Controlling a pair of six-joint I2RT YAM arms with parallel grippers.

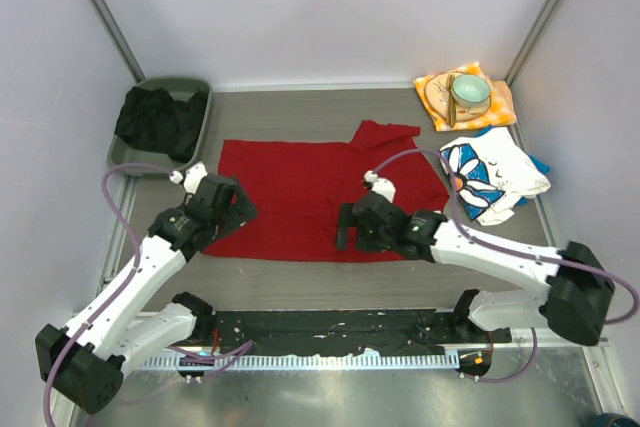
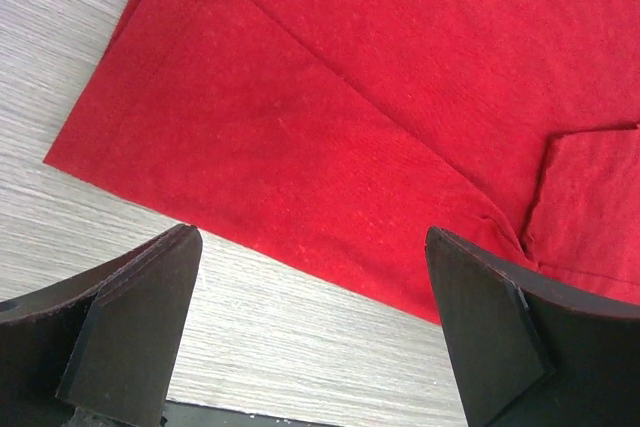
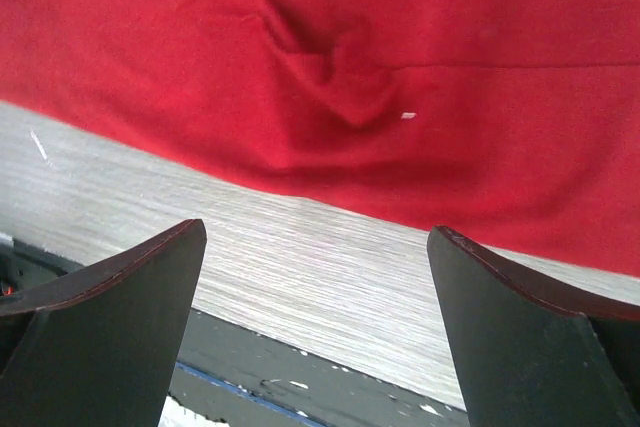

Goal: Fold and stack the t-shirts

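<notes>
Looking down from the top camera first: red t-shirt lies spread flat in the middle of the table, one sleeve pointing to the far side. Printed t-shirt lies crumpled to its right, near the table's right edge, with blue cloth showing at its far side. My left gripper hangs at the red shirt's left edge. My right gripper hangs over its near hem, right of centre. Both are released, jaws wide, nothing held.

Left wrist camera: left fingers spread apart and empty. Beyond them is a corner of the red cloth, a folded layer on top with a diagonal edge, and wood-grain table beside it.

Right wrist camera: right fingers wide and empty. The red hem runs across beyond them with a puckered wrinkle near the middle. Bare table lies on the near side.
</notes>
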